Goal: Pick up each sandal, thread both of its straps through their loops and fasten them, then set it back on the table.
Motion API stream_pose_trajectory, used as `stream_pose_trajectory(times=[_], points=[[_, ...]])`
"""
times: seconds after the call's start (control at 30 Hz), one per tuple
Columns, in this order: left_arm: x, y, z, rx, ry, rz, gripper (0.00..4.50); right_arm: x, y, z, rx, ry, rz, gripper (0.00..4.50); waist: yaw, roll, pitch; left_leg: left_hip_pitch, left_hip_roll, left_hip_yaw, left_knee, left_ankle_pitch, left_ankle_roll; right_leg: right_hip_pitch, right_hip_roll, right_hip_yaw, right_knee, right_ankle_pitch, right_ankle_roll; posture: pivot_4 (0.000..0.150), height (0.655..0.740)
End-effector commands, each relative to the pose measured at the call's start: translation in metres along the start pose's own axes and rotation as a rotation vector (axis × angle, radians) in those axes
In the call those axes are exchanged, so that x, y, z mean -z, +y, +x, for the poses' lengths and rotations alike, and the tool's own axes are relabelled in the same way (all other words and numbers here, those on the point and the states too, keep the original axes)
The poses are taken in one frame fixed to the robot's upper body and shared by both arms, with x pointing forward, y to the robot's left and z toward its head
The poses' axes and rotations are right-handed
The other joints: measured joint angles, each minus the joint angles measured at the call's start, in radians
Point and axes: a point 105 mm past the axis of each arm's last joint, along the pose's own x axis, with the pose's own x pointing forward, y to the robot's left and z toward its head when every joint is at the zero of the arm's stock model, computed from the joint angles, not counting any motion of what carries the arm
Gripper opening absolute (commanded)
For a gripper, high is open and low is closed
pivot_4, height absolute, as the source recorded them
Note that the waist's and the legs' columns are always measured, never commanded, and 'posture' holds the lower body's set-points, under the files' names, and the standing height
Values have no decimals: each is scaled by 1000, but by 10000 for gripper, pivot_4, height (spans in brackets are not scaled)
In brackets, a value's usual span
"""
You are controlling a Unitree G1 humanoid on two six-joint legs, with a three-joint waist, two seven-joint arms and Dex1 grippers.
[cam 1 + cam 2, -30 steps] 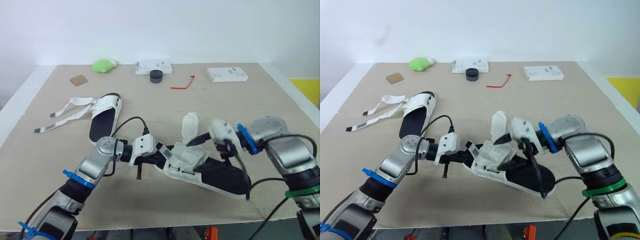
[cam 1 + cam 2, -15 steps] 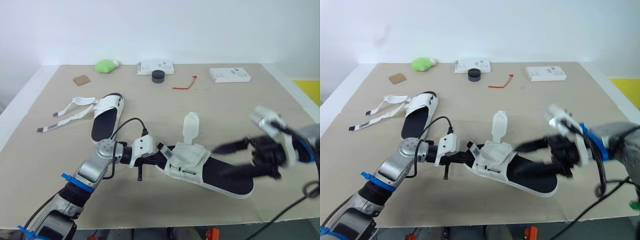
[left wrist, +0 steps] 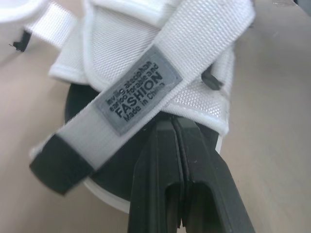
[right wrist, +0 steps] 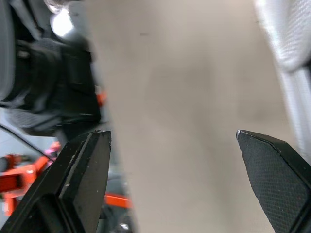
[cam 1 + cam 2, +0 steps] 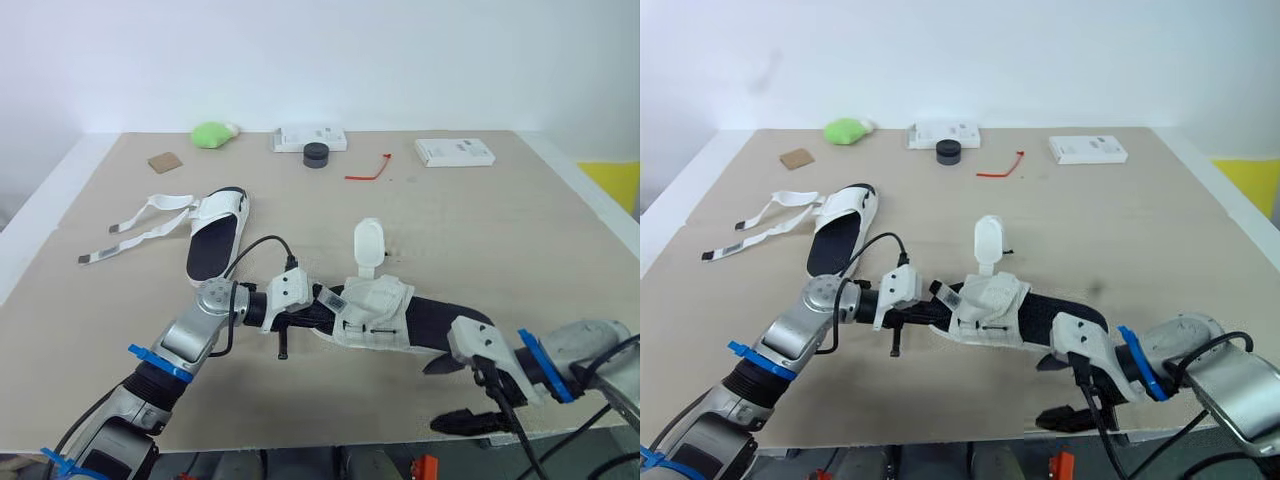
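The near sandal [image 5: 378,306], white straps over a black sole, lies at the table's front centre, its toe toward my left arm. One strap tab [image 5: 367,242] stands upright above it. My left gripper [image 5: 320,318] is shut on the sandal's toe end; in the left wrist view its fingers [image 3: 165,160] press together against the sole under a labelled strap [image 3: 141,97]. My right gripper [image 5: 456,392] hangs open at the table's front edge, just off the sandal's heel and touching nothing. The second sandal [image 5: 214,234] lies at the left with loose straps [image 5: 133,226] spread out.
Along the far edge lie a green lump [image 5: 212,132], a brown square [image 5: 162,160], a white box [image 5: 310,138] with a black round piece [image 5: 317,154] in front, a red tie [image 5: 368,170] and another white box [image 5: 455,151]. The table's front edge [image 4: 104,145] runs right by my right gripper.
My right gripper let go of the strap and swung down to the table's front edge, open. The near sandal turned flatter, and its strap tab now stands free.
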Motion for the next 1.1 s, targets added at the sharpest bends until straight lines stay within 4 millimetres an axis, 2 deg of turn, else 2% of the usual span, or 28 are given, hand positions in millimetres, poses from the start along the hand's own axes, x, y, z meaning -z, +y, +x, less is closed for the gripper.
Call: stream_pose_trajectory(times=[0.03,0.17,0.23,0.3,0.33,0.43,0.47,0.53,0.63,0.77,0.9,1.1], points=[[13,-2,-1,10,57,-33,0,0,-13,-13,41,20,-25,44622,1,1,0,-2,0,0,0,0,0,1,0,0,0,0,0,1500,7400],[13,-1,-2,4,58,-32,0,-7,0,-17,-46,-3,-32,44622,1,1,-1,-5,0,-2,-2,0,0,-1,3,0,0,0,1,1500,7400],[13,-1,-2,3,57,-34,0,-8,-1,-20,-54,-10,-29,44622,2,1,-1,-6,0,-3,-2,-1,0,-1,3,0,0,0,3,1500,7400],[13,-1,-2,2,56,-35,0,-18,-1,-26,-63,-72,-36,44622,2,1,0,-6,0,-3,-2,-1,0,-1,3,0,0,0,1,1500,7400],[13,-1,-2,2,56,-35,0,-31,-2,-31,-71,-138,-31,44622,1,1,0,-6,0,-3,-2,-1,0,-1,3,0,0,-1,0,1500,7400],[14,0,-4,0,60,-35,0,-103,-17,-61,-40,-487,-31,44622,-13,3,3,-4,1,-1,0,0,0,-1,3,1,0,2,-1,1500,7400],[14,0,-4,0,62,-34,0,-118,-26,-64,-17,-536,3,44622,-18,2,3,-5,1,-1,1,0,1,-1,3,1,0,4,-1,1500,7400],[14,0,-4,3,69,-29,0,-133,-35,-58,15,-534,32,44622,-17,0,3,-4,1,-2,1,3,2,-1,3,1,0,6,-1,1500,7400],[16,0,-5,14,96,-3,0,-146,-31,-48,-23,-484,62,44622,-14,-2,2,-6,1,-5,0,3,2,-2,3,-2,0,5,-3,1500,7400],[18,3,-7,35,167,67,0,-162,-45,-35,-4,-411,187,44622,-17,4,1,-11,1,-1,-2,3,2,-9,3,2,1,7,0,1500,7400],[12,8,-5,34,182,101,0,-164,-56,-21,25,-321,263,44622,-9,4,1,-12,1,-3,-3,3,2,-10,4,1,1,6,-1,1500,7400],[11,7,-2,44,185,109,0,-158,-48,-2,-17,-217,258,44622,-9,4,1,-14,1,-2,-2,3,3,-11,4,2,1,5,-1,1500,7400]])
